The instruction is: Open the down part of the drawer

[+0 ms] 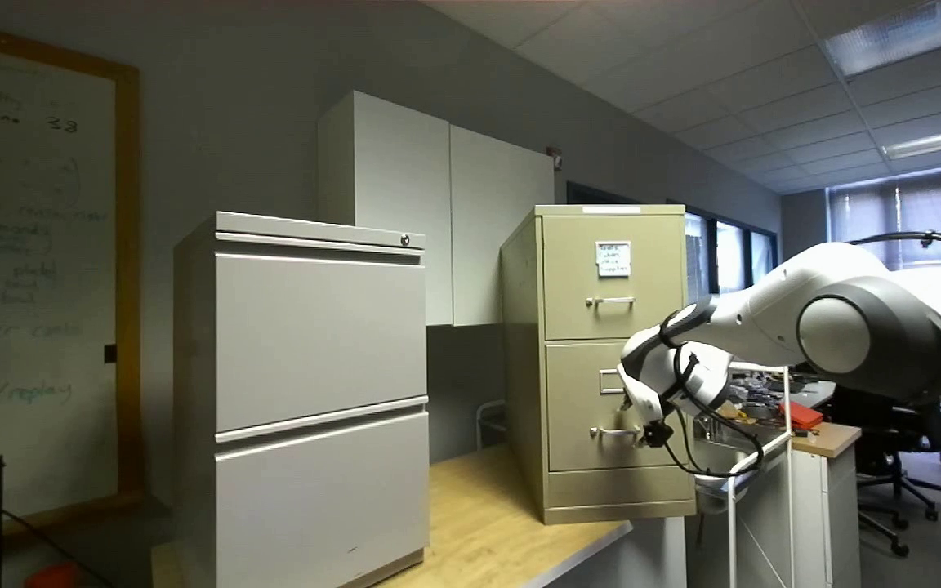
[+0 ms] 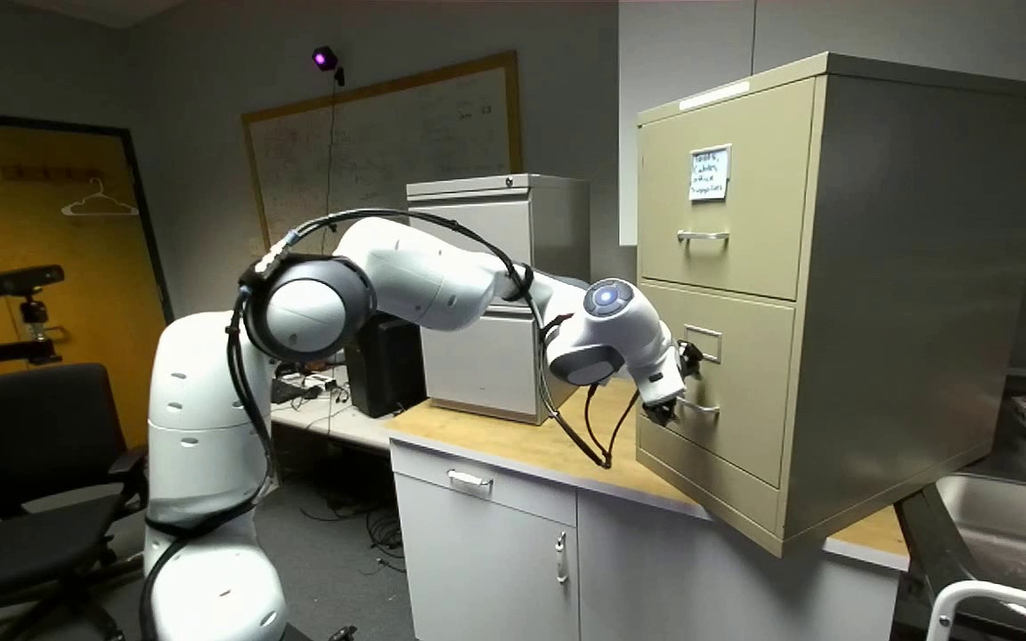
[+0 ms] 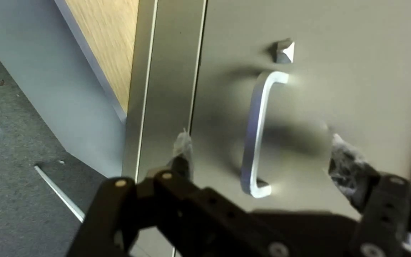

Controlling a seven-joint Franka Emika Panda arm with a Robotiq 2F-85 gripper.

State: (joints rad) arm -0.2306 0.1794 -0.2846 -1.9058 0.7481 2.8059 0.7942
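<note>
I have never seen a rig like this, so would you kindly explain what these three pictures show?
The white machine is a robot arm, ending in a black gripper with two fingers. Two pictures are taken from outside; the close-up, turned sideways, is from the robot's wrist, facing the lower drawer of the tan filing cabinet. That cabinet and a grey cabinet stand on a wooden countertop. Nothing is held: the gripper is open, with the drawer's handle showing between its fingers. The lower drawer is shut.
</note>
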